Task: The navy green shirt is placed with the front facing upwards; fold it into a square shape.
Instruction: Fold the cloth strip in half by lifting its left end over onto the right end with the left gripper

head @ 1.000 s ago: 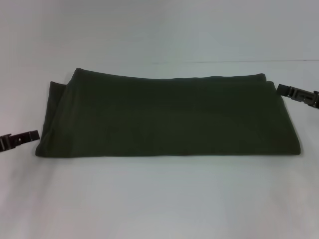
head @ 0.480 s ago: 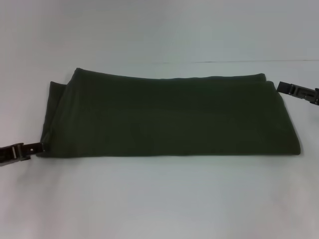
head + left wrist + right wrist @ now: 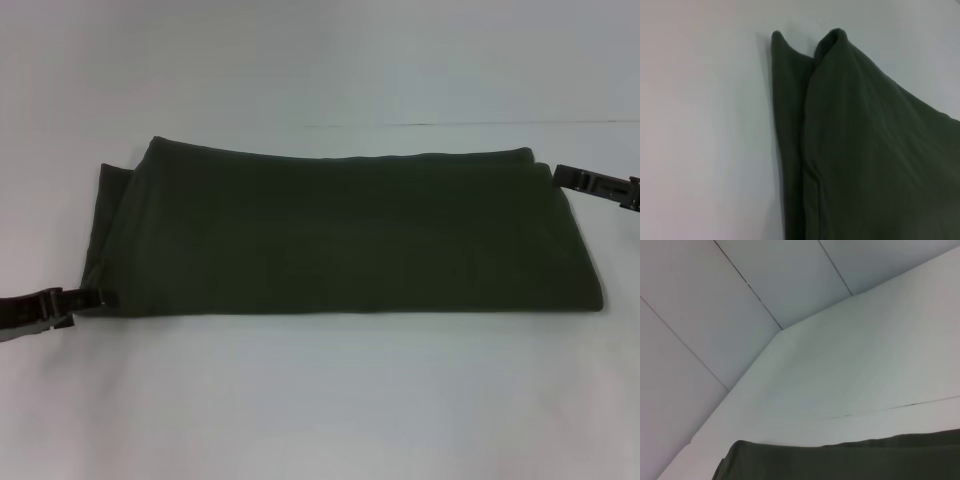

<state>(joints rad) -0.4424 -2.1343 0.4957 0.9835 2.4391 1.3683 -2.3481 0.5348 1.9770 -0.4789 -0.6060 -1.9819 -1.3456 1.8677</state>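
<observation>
We see the navy green shirt (image 3: 340,235) lying flat on the white table (image 3: 320,400), already folded into a long band w/ its plain dark side up, no lettering showing. Our left gripper (image 3: 100,297) sits low at the shirt's near-left corner, tips touching or just over the cloth edge there; the fabric runs from that gripper away toward the right and back. Its tips are parted, not closed on the cloth, though they read only as a dark stub against the hem. In the left wrist view the shirt (image 3: 865,150) fills the frame close up: two stacked layers, the upper one overlapping the lower along a long fold line, both ending in rounded corner tips, w/ bare table (image 3: 700,125) beside them. Our right gripper (image 3: 562,175) is at the opposite end, at the shirt's far-right corner, its tip well above the cloth edge; from it the shirt spreads leftward and toward us. We can't tell if it's released or clamped. The right wrist view shows only the far edge of the shirt (image 3: 840,460) low in front, table (image 3: 865,355) beyond it, and a panelled wall (image 3: 715,340) behind.
</observation>
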